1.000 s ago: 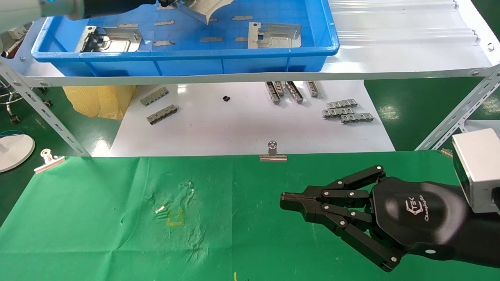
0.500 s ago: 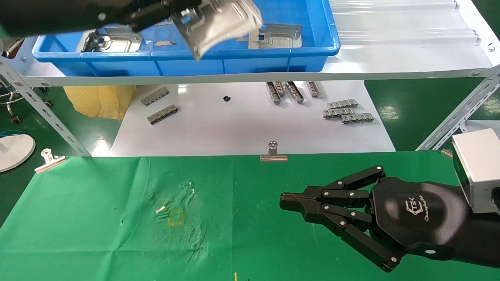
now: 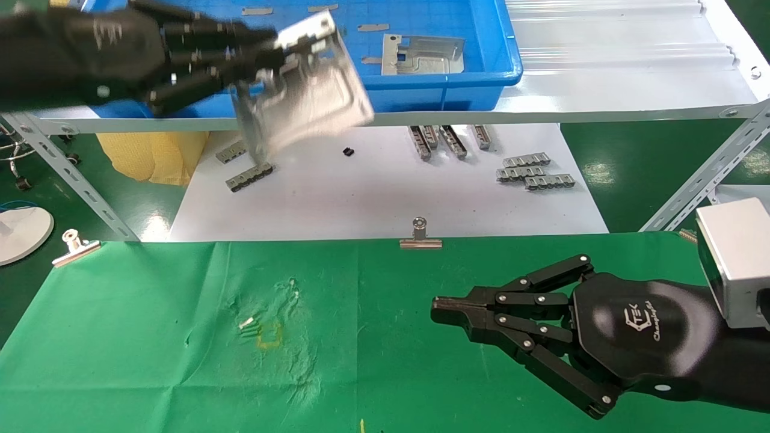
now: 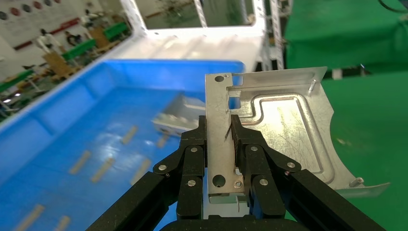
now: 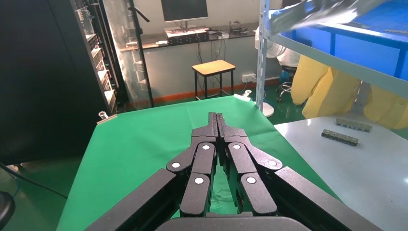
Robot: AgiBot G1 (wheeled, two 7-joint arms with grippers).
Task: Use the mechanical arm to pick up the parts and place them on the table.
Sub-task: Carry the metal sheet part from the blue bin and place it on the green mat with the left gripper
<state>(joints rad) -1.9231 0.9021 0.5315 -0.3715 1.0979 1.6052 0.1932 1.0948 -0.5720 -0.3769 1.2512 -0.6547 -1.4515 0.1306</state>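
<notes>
My left gripper (image 3: pixel 271 57) is shut on the flange of a silver stamped metal part (image 3: pixel 310 102) and holds it in the air in front of the shelf edge, over the white board. In the left wrist view the jaws (image 4: pixel 219 127) clamp the part (image 4: pixel 284 130) by its holed flange. Another part (image 3: pixel 421 54) lies in the blue tray (image 3: pixel 493 54) on the shelf. My right gripper (image 3: pixel 442 310) is shut and empty, resting low over the green cloth table (image 3: pixel 150 349) at the right; it also shows shut in the right wrist view (image 5: pixel 216 118).
A white board (image 3: pixel 373 192) beyond the table holds small grey slotted strips (image 3: pixel 535 171). Binder clips (image 3: pixel 420 236) pin the cloth's far edge. A yellow mark (image 3: pixel 269 335) sits on the cloth left of centre. A slanted shelf leg (image 3: pixel 704 174) stands at the right.
My left gripper has carried the part out of the blue tray, down and toward me, past the shelf's front edge. The right arm has not moved.
</notes>
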